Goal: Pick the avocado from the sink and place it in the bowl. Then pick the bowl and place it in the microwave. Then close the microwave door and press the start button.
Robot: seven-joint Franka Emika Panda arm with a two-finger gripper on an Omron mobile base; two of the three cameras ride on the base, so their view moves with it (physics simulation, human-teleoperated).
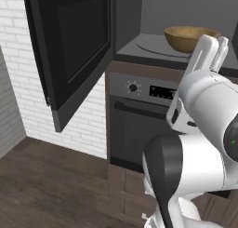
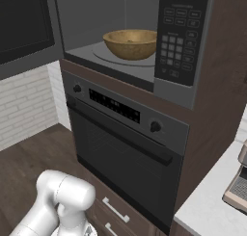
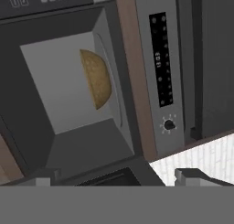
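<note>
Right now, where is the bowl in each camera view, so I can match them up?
Left base view: the bowl sits top right, on the turntable inside the microwave, just above the arm.
Right base view: top centre, left of the microwave's keypad.
Hand view: centre, rolled sideways, seen side-on against the grey interior.
Shared landmark: the oven's black display strip below the microwave.
</note>
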